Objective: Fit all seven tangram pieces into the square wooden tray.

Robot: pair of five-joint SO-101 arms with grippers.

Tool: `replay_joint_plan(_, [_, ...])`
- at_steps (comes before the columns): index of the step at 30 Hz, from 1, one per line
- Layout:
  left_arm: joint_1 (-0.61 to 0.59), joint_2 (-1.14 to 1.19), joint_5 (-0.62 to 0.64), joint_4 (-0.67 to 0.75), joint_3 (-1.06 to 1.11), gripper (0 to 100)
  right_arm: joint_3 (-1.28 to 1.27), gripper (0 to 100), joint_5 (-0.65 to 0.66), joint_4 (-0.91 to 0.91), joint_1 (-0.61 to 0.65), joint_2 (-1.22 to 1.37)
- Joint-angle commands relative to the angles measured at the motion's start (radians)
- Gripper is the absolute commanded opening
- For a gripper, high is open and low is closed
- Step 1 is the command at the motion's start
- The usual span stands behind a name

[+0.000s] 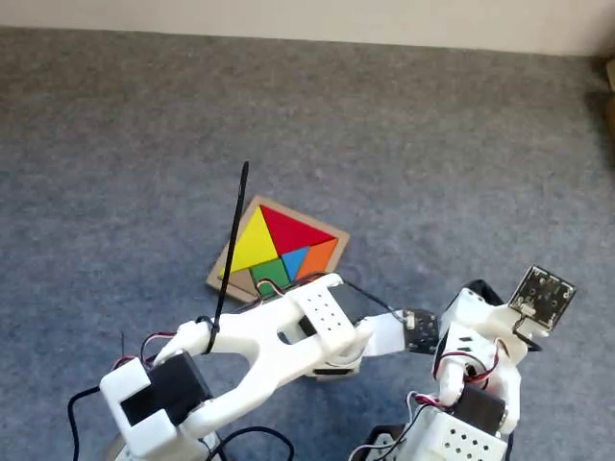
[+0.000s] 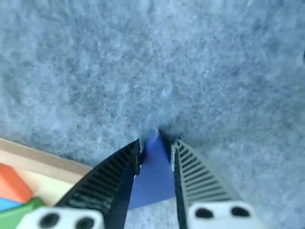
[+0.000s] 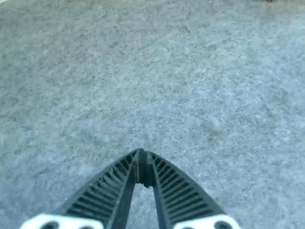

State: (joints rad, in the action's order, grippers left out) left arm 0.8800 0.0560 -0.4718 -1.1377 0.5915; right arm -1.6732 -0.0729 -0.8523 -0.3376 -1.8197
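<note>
tray (image 2: 47, 162): yellow (image 1: 252, 245), red (image 1: 293, 230), orange (image 1: 320, 256), green (image 1: 272, 272), light blue (image 1: 293, 261) pieces inside.
your left jaws: pinching a dark blue piece (image 2: 153, 171) near the tray.
your right jaws: closed on nothing.

Pieces (image 1: 274, 245) in tray (image 2: 43, 161); one piece (image 2: 153, 176) just outside.

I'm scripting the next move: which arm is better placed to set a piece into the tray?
Left. The left gripper is shut on the blue piece right beside the wooden tray. The right gripper is shut on nothing, over bare carpet.
</note>
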Motion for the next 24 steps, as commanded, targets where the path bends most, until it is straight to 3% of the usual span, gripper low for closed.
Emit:
replay_joint_plan(1, [0.013,-0.016,0.002,-0.068,-0.030,11,-0.125,0.9,0.009,0.030,-0.008,-0.016])
replay_joint_plan(14, [-0.145,-0.030,0.041,-0.126,-0.027,11,-0.125,0.9,0.009,0.028,-0.008,-0.016])
replay_joint_plan(24, [-0.183,-0.389,0.072,-0.175,0.120,12,-0.125,0.9,0.009,0.028,-0.008,-0.016])
